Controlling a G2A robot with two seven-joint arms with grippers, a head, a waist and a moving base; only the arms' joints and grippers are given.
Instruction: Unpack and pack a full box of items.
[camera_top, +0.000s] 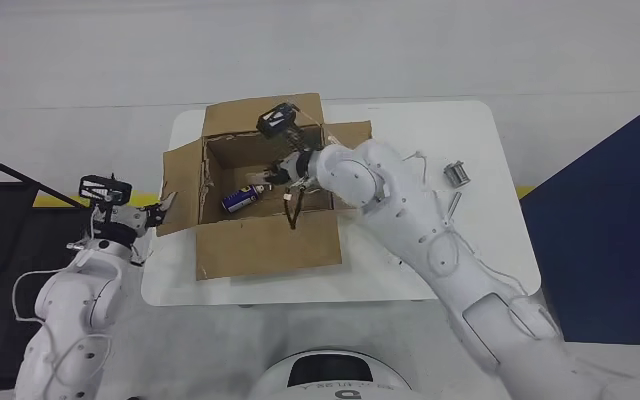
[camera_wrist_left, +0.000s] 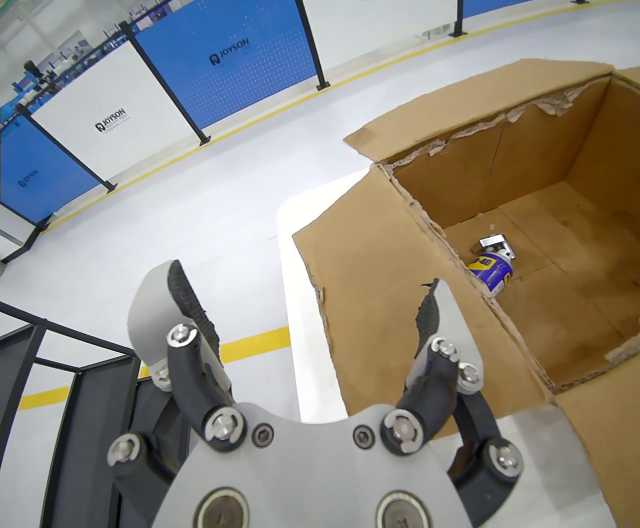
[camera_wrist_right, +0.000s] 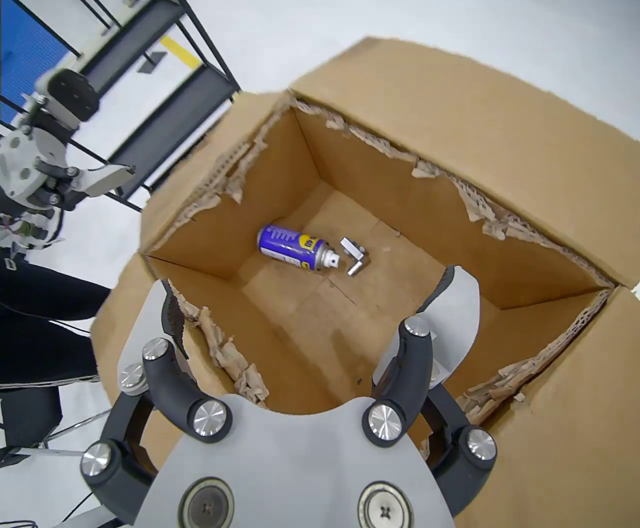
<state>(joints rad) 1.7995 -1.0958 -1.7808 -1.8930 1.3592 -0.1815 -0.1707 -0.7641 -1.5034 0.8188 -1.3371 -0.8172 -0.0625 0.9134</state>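
White arms (camera_top: 420, 215), thin cables alongside; jaws silver plate, black links, seemingly ribbed rubber pads (camera_wrist_left: 191, 302).

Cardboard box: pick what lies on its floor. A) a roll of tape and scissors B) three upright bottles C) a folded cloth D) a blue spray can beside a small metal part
D: a blue spray can lies on its side beside a small metal part on the cardboard box floor.
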